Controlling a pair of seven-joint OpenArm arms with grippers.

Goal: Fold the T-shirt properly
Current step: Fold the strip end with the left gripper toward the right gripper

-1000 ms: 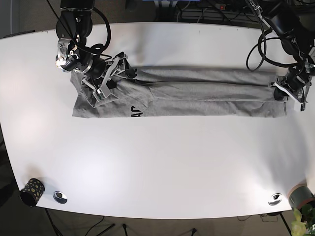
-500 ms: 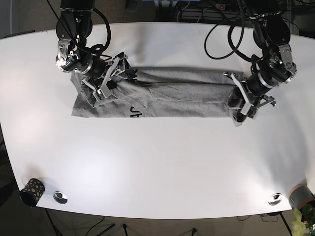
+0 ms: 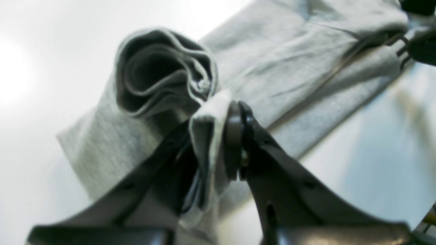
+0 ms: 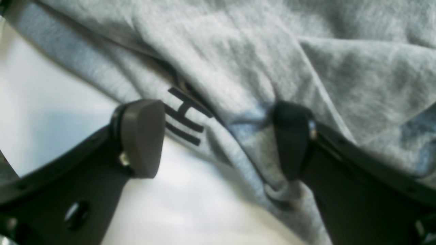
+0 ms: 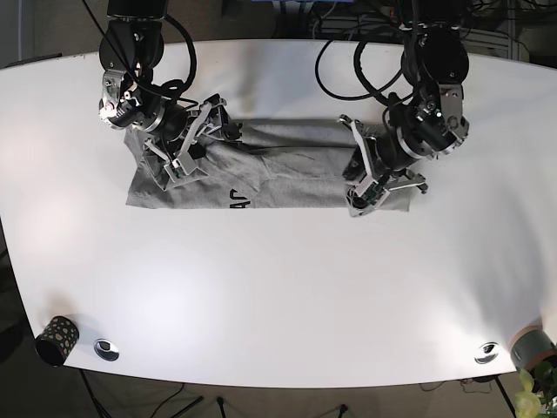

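A white table carries the grey T-shirt; left gripper pinches its folded end, right gripper spread open at the left; cables behind.

bright, even | wrist views soft-blurred | table glare

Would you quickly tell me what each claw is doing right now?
Left claw: closed on the T-shirt.
Right claw: open, straddling the shirt.
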